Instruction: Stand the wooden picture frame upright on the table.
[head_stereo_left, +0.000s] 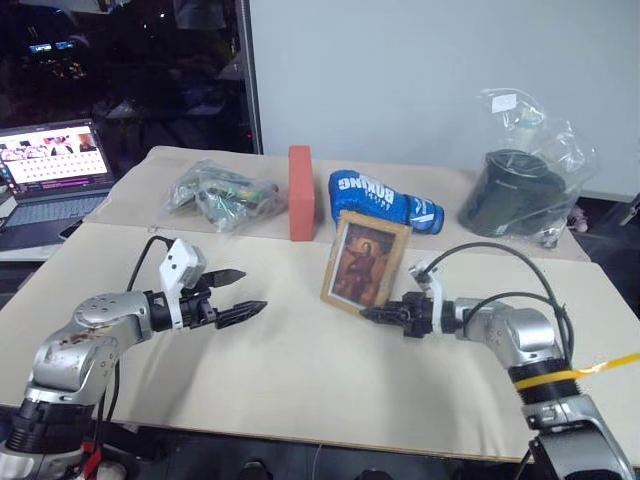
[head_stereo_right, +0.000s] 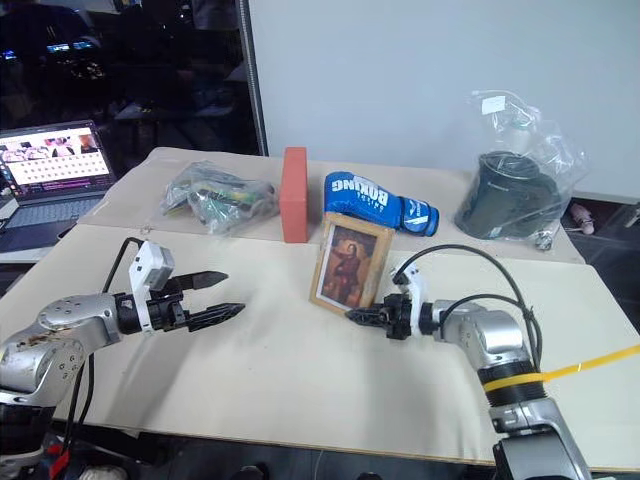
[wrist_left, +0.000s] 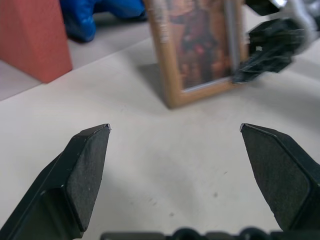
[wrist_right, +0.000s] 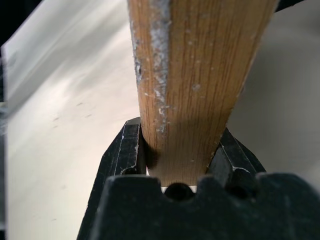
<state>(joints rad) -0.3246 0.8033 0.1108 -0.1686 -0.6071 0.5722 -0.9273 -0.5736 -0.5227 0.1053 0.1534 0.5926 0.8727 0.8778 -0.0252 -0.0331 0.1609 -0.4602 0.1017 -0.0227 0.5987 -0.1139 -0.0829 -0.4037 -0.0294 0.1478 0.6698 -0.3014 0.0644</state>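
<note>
The wooden picture frame (head_stereo_left: 365, 262) stands upright near the middle of the table (head_stereo_left: 300, 370). Its reddish portrait faces me and its top leans slightly back. The lower edge looks to be on the tabletop. My right gripper (head_stereo_left: 372, 313) is shut on the frame's lower right corner. In the right wrist view the light-wood edge (wrist_right: 195, 75) sits clamped between both fingers. My left gripper (head_stereo_left: 254, 289) hovers open and empty over the table, well to the left of the frame. The left wrist view has the frame (wrist_left: 200, 45) beyond the spread fingers (wrist_left: 85, 170).
Behind the frame stand a red-orange block (head_stereo_left: 301, 193) and a blue boxing glove (head_stereo_left: 385, 200). A clear bag of items (head_stereo_left: 222, 192) lies at the back left. A bagged dark object (head_stereo_left: 525, 185) sits at the back right. A laptop (head_stereo_left: 55, 170) sits off the table's left.
</note>
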